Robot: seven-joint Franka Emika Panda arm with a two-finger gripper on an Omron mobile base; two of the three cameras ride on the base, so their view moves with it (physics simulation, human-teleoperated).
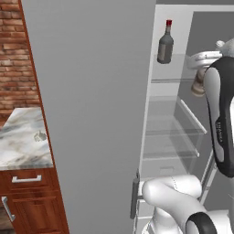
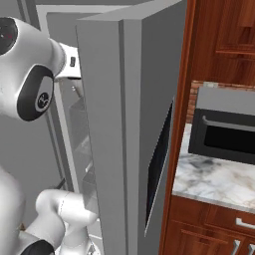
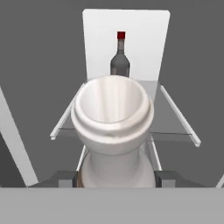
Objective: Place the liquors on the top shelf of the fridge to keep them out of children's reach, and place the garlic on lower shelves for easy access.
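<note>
While no label reads, the end effector point(image 3: 117, 178) grips the cream bottle point(image 3: 113, 131) before the red-capped bottle point(image 3: 120, 59).

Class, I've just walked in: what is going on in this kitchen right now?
The white arm is reaching into the open fridge with the pale cream bottle gripped in its jaws, seen from above its mouth in the hand view. The dark grey bottle with a red cap already stands upright on the top shelf. A small garlic bulb sits on the marble counter, not yet stored.

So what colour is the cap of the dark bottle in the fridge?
Red cap, clearest in the hand view.
</note>
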